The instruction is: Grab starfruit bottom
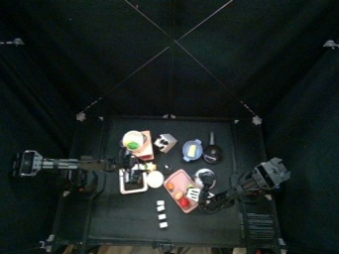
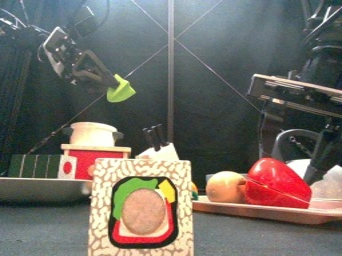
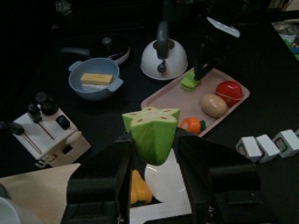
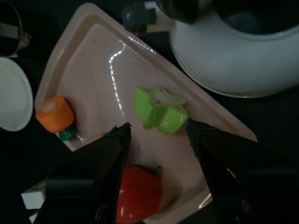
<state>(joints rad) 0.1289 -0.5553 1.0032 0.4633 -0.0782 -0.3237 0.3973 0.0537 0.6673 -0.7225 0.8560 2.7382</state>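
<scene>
My left gripper (image 3: pixel 152 147) is shut on a yellow-green starfruit piece (image 3: pixel 151 122) with a star-shaped top. In the front view that piece (image 2: pixel 122 91) hangs high above the table's left side. A second starfruit piece (image 4: pixel 162 109) lies on the pink board (image 4: pixel 103 61). My right gripper (image 4: pixel 158 144) hovers over the board, open, with one jaw on either side just short of that piece and nothing held. The left wrist view shows the same piece (image 3: pixel 190 80) at the board's far end.
On the pink board (image 3: pixel 173 98) also lie a red piece (image 3: pixel 230 90), a beige piece (image 3: pixel 212 104) and an orange piece (image 3: pixel 193 125). A white kettle (image 3: pixel 163 59) and a blue bowl (image 3: pixel 96 77) stand beyond it. A patterned box (image 2: pixel 139 208) stands at the table's front.
</scene>
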